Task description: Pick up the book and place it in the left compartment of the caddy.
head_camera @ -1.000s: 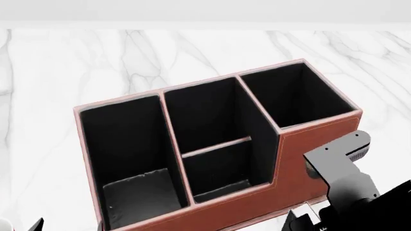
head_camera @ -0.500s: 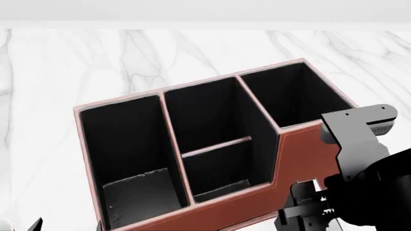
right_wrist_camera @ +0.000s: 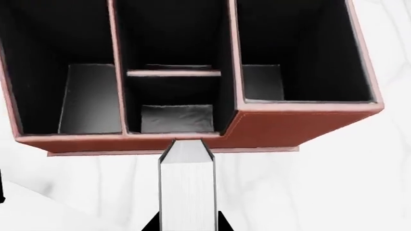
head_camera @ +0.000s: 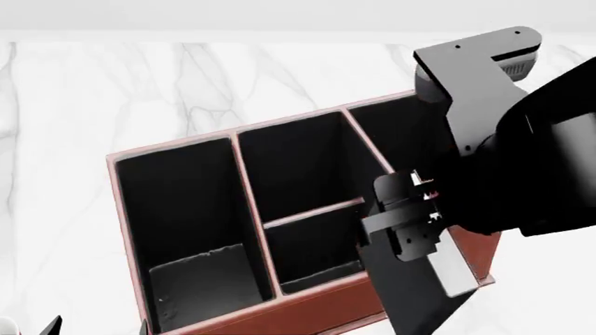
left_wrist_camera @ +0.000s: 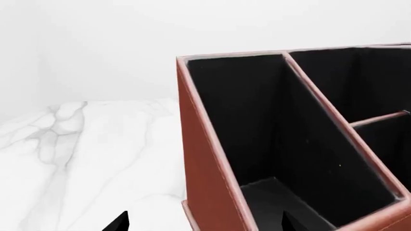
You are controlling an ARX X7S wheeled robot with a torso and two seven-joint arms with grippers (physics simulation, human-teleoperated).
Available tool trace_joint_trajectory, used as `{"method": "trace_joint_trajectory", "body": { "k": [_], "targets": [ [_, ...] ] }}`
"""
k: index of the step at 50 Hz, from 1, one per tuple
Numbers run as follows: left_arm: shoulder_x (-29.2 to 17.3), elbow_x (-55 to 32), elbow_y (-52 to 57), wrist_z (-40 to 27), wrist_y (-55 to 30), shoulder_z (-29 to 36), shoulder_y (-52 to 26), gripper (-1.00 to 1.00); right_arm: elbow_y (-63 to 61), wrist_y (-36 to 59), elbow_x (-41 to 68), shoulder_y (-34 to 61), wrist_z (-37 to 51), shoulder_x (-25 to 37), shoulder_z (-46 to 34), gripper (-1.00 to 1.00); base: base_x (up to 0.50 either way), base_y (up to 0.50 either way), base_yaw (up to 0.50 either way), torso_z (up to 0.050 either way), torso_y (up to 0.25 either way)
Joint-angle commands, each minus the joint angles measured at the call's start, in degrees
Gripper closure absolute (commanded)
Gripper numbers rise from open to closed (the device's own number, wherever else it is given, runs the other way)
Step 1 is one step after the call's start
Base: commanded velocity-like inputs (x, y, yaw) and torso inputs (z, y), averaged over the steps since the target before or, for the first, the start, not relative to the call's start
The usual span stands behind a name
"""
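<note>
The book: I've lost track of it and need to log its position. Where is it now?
In the head view the book hangs in the right gripper, lifted above the caddy at its near right wall, right of the left compartment.

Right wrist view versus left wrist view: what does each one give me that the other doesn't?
Only the right wrist view shows the book, its white page edges toward the camera, held up in front of the caddy's near wall, plus the taller square bay and the floors of three bays.

Only the left wrist view shows the caddy's outer left wall and the marble tabletop beside it, up to the white backdrop.

Both show the left compartment, with no book in it, and the crossbar dividing the small bays.
</note>
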Motion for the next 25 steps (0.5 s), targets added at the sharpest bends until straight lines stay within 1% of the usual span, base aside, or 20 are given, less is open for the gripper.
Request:
{"method": "trace_joint_trajectory", "body": {
  "k": [1, 9, 15, 18, 19, 25],
  "targets": [
    [-0.10, -0.12, -0.07, -0.21, 0.00, 0.16, -0.14, -1.00, 6.39, 1.90, -4.33, 4.13, -5.66, -6.75, 2.14, 1.00, 0.00, 0.00, 0.00, 0.000, 0.000],
    [-0.18, -0.13, -0.06, -0.36, 0.05, 0.30, -0.18, -1.00, 12.18, 1.50, -9.71, 5.31, -12.30, -11.94, 2.12, 1.00, 0.00, 0.00, 0.00, 0.000, 0.000],
    [-0.22, -0.19, -0.15, -0.50, 0.01, 0.34, -0.34, -1.00, 19.76, -0.46, -17.30, 5.75, -21.61, -19.10, 0.54, 1.00, 0.00, 0.00, 0.00, 0.000, 0.002],
    [-0.24, -0.29, -0.20, -0.53, 0.01, 0.35, -0.42, -1.00, 23.11, -1.48, -19.94, 5.83, -24.89, -21.93, -0.40, 1.00, 0.00, 0.00, 0.00, 0.000, 0.000],
    [-0.25, -0.31, -0.17, -0.55, -0.03, 0.36, -0.43, -1.00, 25.67, -2.26, -21.20, 5.77, -26.50, -23.92, -0.94, 1.00, 0.00, 0.00, 0.00, 0.000, 0.000],
    [-0.33, -0.32, -0.15, -0.61, 0.05, 0.49, -0.43, -1.00, 32.37, -4.29, -23.76, 5.68, -29.16, -29.73, -2.11, 1.00, 0.00, 0.00, 0.00, 0.000, 0.002]
  ]
}}
